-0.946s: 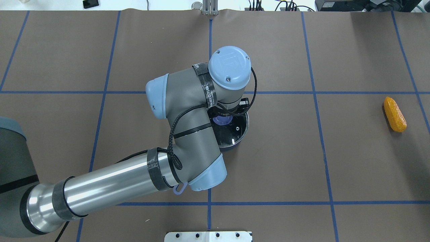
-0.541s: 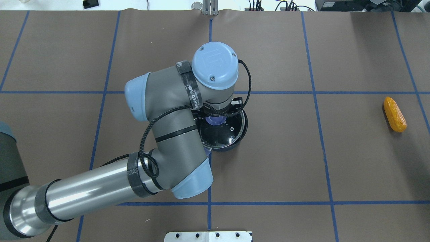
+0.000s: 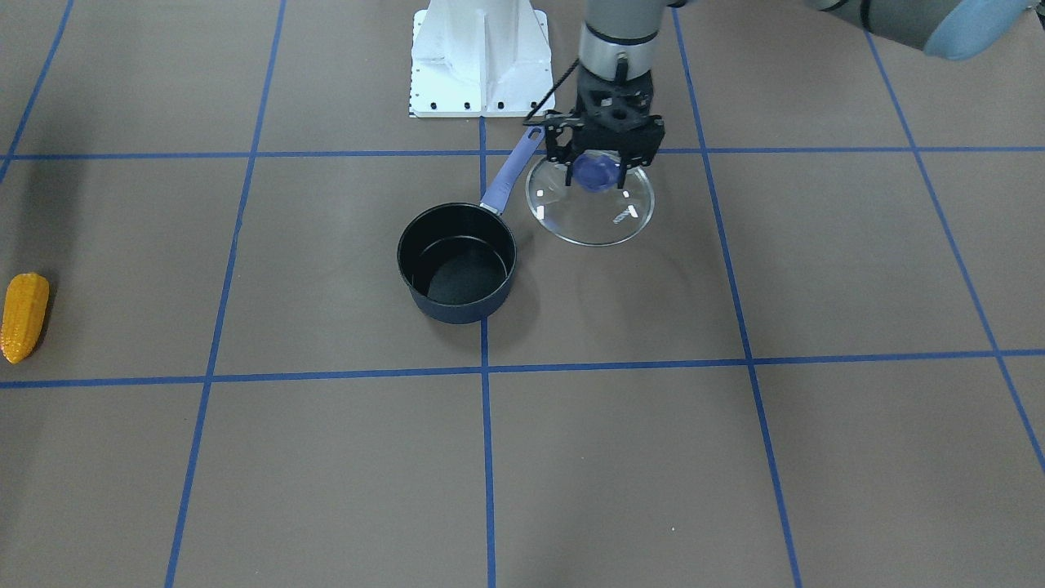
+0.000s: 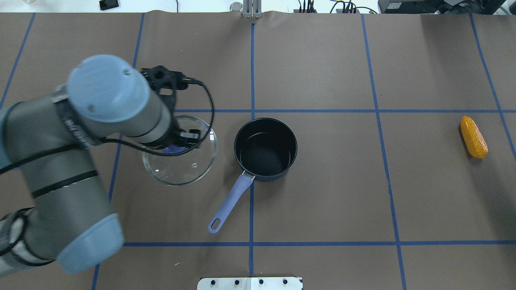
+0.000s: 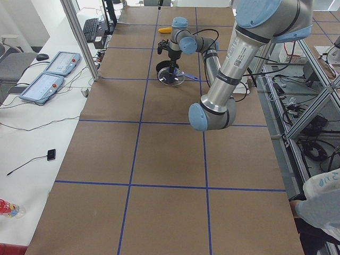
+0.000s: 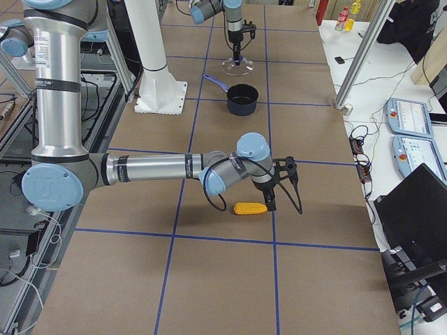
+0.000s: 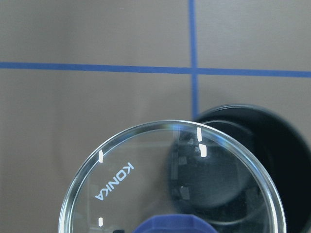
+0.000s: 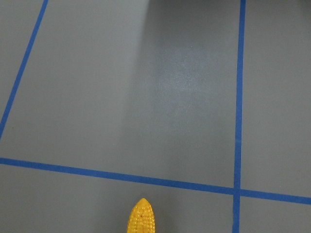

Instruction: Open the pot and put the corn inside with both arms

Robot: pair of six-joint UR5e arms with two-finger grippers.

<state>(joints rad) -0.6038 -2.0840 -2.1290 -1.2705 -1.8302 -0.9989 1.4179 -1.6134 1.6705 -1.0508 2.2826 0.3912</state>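
**A:** Status check: where do we stand on the lid?

**B:** We log the left gripper (image 3: 602, 167) clamped on the blue knob (image 3: 596, 172) of the glass lid (image 3: 600, 219). The lid hangs clear of the pot (image 3: 457, 310), on the robot's left of it. The pot is open, with nothing inside.

**A:** And the corn?

**B:** The corn (image 4: 474, 137) lies flat on the table (image 4: 342, 201), well apart from the pot, far to the robot's right. The right gripper (image 6: 269, 202) is well above the table. From the side view we cannot tell whether its jaws are apart or together, and its wrist camera shows only the cob's tip.

**A:** Handling notes?

**B:** We judge the corn light and stiff, likely plastic, and the kernel ridges should help grip. The taper could let it slide out, so we'd pinch across the thick middle. The lid is smooth, breakable glass, so we'd set it down gently.
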